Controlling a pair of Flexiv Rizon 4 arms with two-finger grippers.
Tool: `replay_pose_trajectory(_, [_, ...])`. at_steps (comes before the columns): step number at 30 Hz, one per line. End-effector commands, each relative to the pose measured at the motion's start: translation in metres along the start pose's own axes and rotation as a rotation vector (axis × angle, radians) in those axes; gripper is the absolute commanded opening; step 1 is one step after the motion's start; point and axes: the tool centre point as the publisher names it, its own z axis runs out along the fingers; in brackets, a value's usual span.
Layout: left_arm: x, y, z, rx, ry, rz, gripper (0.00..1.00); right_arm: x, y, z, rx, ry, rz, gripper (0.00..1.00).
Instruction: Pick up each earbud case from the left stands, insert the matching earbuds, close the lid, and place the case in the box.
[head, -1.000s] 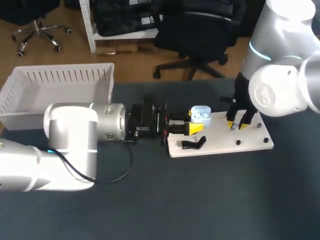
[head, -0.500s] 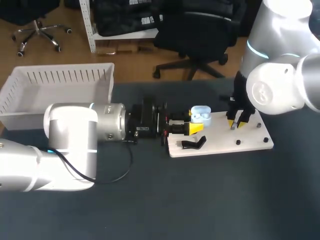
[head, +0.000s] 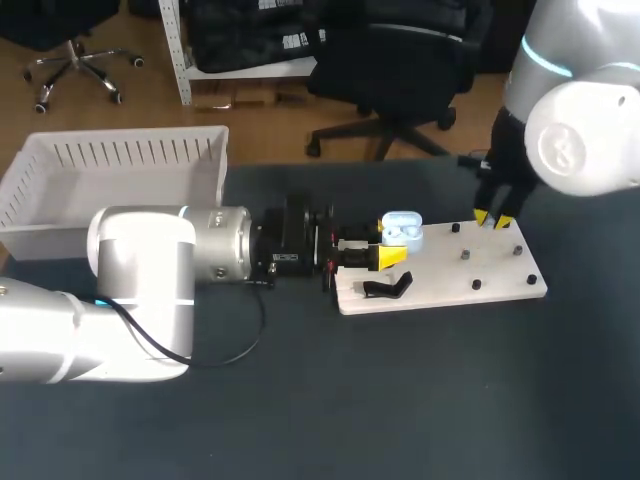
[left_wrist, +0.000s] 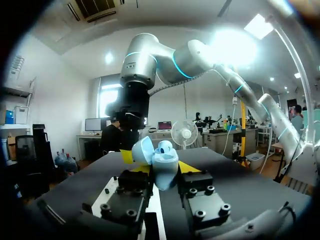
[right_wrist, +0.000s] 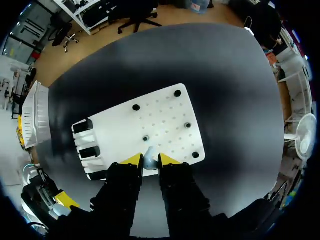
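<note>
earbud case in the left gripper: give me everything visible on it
The earbud case is pale blue, rounded, smooth plastic by its look. Its lid stands hinged open; the earbuds can be seen inside. The left gripper is shut on its body from two sides, holding it over a corner of the white board.

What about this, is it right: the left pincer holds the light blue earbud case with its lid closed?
No. The left pincer holds the light blue earbud case with its lid open, not closed; the left wrist view shows it.
</note>
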Motion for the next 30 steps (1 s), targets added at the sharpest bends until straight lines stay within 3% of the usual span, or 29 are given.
replay_pose_trajectory(1, [0.001,0.000,0.000,0.000,-0.001,0.000,0.00,0.015,-0.011,-0.049,0.008,-0.071,0.041,0.00])
replay_pose_trajectory(7, [0.001,0.000,0.000,0.000,-0.001,0.000,0.00,0.035,0.006,-0.100,0.019,-0.091,0.048,0.00])
replay_pose_trajectory(13, [0.001,0.000,0.000,0.000,-0.001,0.000,0.00,0.070,0.045,-0.131,0.030,-0.063,-0.066,0.00])
replay_pose_trajectory(19, [0.001,0.000,0.000,0.000,-0.001,0.000,0.00,0.100,0.082,-0.131,0.087,-0.039,-0.166,0.00])
replay_pose_trajectory(25, [0.001,0.000,0.000,0.000,-0.001,0.000,0.00,0.132,0.115,-0.132,0.091,0.005,-0.246,0.00])
replay_pose_trajectory(30, [0.001,0.000,0.000,0.000,-0.001,0.000,0.00,0.140,0.122,-0.131,0.071,0.011,-0.248,0.00])
